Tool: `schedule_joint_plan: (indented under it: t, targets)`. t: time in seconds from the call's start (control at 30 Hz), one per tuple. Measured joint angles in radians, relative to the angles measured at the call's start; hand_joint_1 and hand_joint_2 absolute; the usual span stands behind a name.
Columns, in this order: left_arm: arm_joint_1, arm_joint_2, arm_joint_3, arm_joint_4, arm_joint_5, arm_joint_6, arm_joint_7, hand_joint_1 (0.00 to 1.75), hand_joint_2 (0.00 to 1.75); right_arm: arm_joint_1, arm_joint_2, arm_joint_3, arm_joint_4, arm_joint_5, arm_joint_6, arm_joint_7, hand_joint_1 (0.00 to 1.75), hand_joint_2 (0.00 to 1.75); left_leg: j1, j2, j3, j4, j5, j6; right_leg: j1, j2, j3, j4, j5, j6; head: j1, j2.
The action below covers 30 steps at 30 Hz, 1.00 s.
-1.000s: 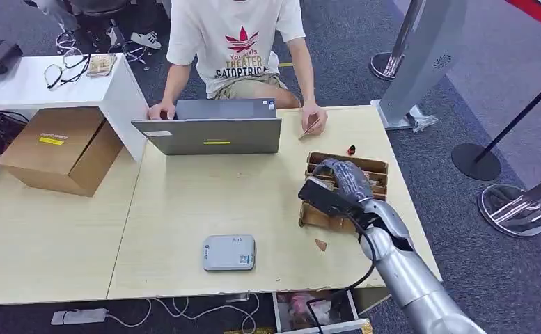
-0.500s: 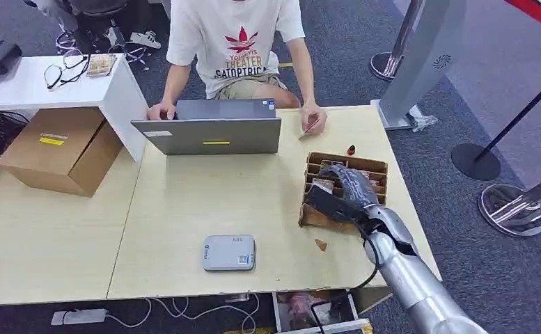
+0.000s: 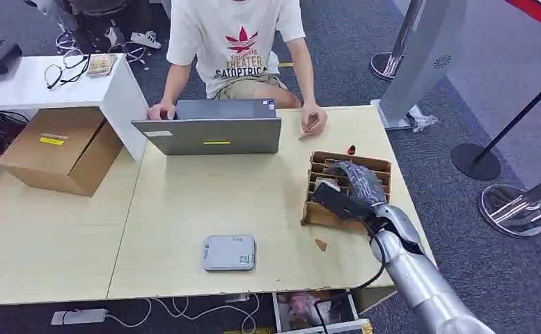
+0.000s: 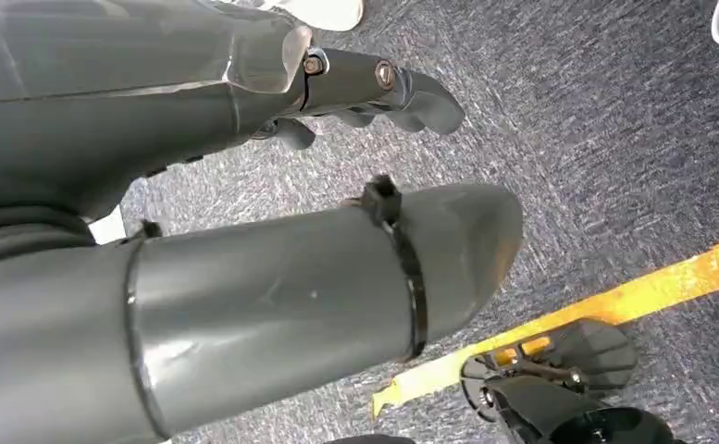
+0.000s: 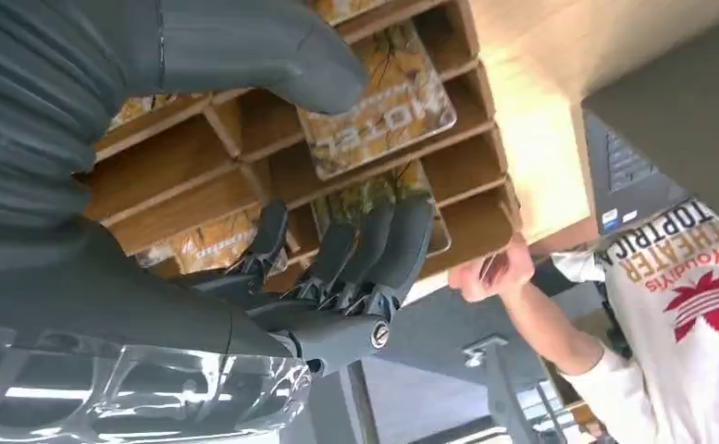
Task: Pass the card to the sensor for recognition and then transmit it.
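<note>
A: Where is the right hand [image 3: 354, 186]?

B: Right of centre in the head view, over the slotted cardboard box [image 3: 381, 167] on the table [image 3: 184, 209]. Up close its fingers [image 5: 374, 245] reach into the slots, thumb [image 5: 263, 46] apart, around a card [image 5: 383, 97]. I cannot tell whether it holds one.

A: And the cards?

B: Standing in the box's slots; several show yellow print.

A: The sensor [image 3: 229, 252]?

B: Grey, lower centre, well apart from the box.

A: The left hand [image 4: 365, 88]?

B: Hanging over carpet, fingers open, holding nothing.

A: Anyone near?

B: A person [image 3: 236, 45] at top centre behind a laptop [image 3: 208, 129], a card in one hand.
</note>
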Motion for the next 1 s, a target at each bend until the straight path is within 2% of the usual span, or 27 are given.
schedule_joint_plan:
  t: [0.27, 0.6, 0.63, 1.0]
  targets:
    - [0.000, 0.002, -0.001, 0.000, 0.002, 0.000, 0.000, 0.00, 0.00, 0.001, -0.009, -0.006, -0.025, 0.017, 0.002, 0.011, 0.72, 1.75, 0.000, 0.000, 0.000, 0.000, 0.000, 0.000, 0.000, 0.000, 0.000, 0.000, 0.000, 0.000, 0.000, 0.000]
    - [0.000, 0.002, -0.002, 0.000, 0.005, 0.000, -0.002, 0.00, 0.00, 0.007, -0.029, -0.007, -0.054, 0.046, 0.020, 0.039, 0.77, 1.75, 0.000, 0.000, 0.000, 0.000, 0.000, 0.000, 0.000, 0.000, 0.000, 0.000, 0.000, 0.000, 0.000, 0.000]
    - [-0.001, 0.002, -0.003, 0.000, 0.003, 0.000, -0.002, 0.00, 0.00, 0.011, -0.034, -0.007, -0.061, 0.056, 0.019, 0.046, 0.72, 1.75, 0.000, 0.000, 0.000, 0.000, 0.000, 0.000, 0.000, 0.000, 0.000, 0.000, 0.000, 0.000, 0.000, 0.000]
    - [-0.005, 0.002, -0.011, 0.000, 0.002, -0.003, 0.002, 0.00, 0.00, 0.047, -0.071, -0.001, -0.150, 0.179, 0.010, 0.109, 0.75, 1.75, 0.000, 0.000, 0.000, 0.000, 0.000, 0.000, 0.000, 0.000, 0.000, 0.000, 0.000, 0.000, 0.000, 0.000]
